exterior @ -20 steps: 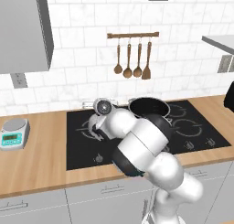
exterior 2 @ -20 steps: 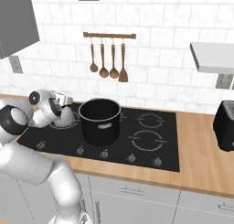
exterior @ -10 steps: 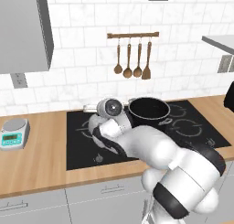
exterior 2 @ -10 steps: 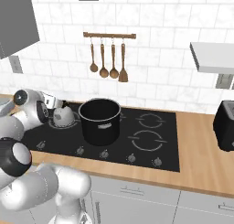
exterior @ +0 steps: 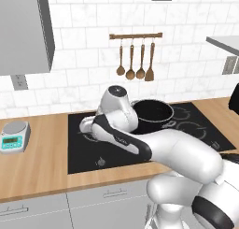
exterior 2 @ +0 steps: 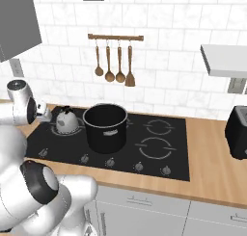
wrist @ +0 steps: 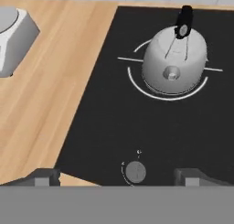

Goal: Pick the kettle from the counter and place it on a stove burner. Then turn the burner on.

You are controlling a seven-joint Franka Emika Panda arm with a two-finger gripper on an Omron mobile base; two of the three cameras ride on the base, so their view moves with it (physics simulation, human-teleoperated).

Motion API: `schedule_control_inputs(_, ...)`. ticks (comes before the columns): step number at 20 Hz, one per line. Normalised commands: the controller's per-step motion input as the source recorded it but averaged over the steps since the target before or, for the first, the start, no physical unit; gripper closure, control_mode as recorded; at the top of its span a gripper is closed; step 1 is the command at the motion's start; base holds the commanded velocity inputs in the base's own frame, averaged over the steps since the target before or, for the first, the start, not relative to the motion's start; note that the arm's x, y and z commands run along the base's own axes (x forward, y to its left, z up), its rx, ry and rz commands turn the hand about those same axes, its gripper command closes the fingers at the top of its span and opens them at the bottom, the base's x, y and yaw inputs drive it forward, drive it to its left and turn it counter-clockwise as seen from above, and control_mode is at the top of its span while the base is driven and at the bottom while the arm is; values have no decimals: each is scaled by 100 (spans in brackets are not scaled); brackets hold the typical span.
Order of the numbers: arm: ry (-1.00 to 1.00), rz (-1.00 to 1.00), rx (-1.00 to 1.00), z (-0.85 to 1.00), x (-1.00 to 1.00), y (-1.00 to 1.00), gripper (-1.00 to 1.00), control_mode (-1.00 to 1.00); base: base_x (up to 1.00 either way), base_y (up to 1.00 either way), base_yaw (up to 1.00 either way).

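small silver-grey dome-shaped metal kettle [wrist: 175, 66] sits inside large pale burner ring [wrist: 137, 86] | jaws apart, empty | small round grey knob [wrist: 135, 172] lies between them, nearer than kettle

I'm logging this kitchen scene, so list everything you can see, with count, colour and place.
kettle: one, silver-grey, black handle, on the large ring.
stove burners: several, pale rings, one under the kettle.
cooktop: one, black glass, set in the counter.
counter: one, light wood.
pot: one, black, right of the kettle.
knobs: five, grey, front edge of the cooktop.
scale: one, white, counter's left.
utensils: four, wooden, hanging on the wall.
toaster: one, black, counter's right.
fingers: two, dark, apart, flanking one knob.
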Motion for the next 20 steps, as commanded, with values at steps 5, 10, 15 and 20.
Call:
schedule_control_inputs(5, 38, 10, -12, -99, -9, 39, -100, -100, 0, 0, 0)
schedule_control_inputs(10, 24, -7, -26, -100, -6, 3, -100, -100, 0, 0, 0)
schedule_control_inputs(15, 4, -19, -2, -45, -5, -21, -100, -100, 0, 0, 0)
schedule_control_inputs(20, 0, -7, 2, -13, 33, -20, -100, -100, 0, 0, 0)
